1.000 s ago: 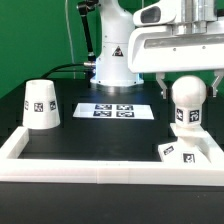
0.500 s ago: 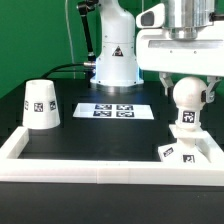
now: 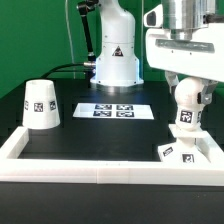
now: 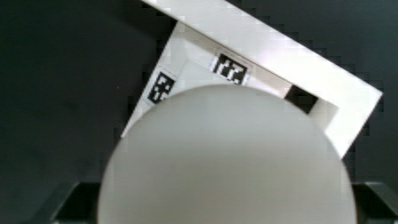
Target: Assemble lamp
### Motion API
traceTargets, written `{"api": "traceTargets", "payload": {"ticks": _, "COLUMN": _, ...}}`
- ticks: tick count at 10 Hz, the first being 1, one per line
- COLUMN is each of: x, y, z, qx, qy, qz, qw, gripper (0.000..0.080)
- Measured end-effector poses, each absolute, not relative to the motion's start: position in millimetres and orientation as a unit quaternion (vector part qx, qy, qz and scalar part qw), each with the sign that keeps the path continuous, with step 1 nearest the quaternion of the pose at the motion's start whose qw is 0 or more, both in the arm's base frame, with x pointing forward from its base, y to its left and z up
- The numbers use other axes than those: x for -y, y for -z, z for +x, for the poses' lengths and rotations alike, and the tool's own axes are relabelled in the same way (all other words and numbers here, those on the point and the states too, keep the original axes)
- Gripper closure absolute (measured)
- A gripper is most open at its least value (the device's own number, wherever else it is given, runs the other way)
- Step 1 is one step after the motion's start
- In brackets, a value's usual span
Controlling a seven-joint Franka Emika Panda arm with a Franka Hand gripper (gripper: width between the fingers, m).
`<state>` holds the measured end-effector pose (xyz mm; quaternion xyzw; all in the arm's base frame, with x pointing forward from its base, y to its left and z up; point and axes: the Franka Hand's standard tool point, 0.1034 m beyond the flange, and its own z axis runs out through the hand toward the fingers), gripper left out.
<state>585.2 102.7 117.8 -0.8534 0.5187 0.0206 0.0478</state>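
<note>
The lamp's ball-topped bulb (image 3: 189,100) stands upright on the flat square base (image 3: 186,151) at the front of the exterior view's right, against the white rim. My gripper (image 3: 190,88) comes down over the bulb's ball, with a finger close on each side, and looks shut on it. In the wrist view the bulb (image 4: 222,160) fills most of the picture, with the tagged base (image 4: 187,60) beyond it and a dark finger (image 4: 75,205) at its side. The cup-shaped shade (image 3: 40,104) stands mouth down at the exterior view's left, far from the gripper.
The marker board (image 3: 113,110) lies flat at the middle back. The robot's white pedestal (image 3: 115,55) stands behind it. A raised white rim (image 3: 60,170) borders the black table along the front and sides.
The gripper has turned about its vertical axis. The fingers still sit close to the bulb. The bulb still stands on the base.
</note>
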Motion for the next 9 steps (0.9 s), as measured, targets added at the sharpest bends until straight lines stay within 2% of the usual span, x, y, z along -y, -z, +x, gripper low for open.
{"api": "traceTargets", "payload": {"ticks": 1, "x": -103.0, "y": -117.4, "z": 584.9, "qx": -0.511, "qy": -0.021, "qz": -0.858, "qw": 0.048, "gripper": 0.0139}}
{"api": "traceTargets", "payload": {"ticks": 2, "x": -102.6, "y": -117.4, "z": 585.1, "qx": -0.475, "qy": -0.016, "qz": -0.878, "qw": 0.046, "gripper": 0.0112}}
{"api": "traceTargets", "payload": {"ticks": 9, "x": -104.2, "y": -113.8, "z": 583.6, "qx": -0.174, "qy": -0.001, "qz": -0.984, "qw": 0.044, "gripper": 0.0101}}
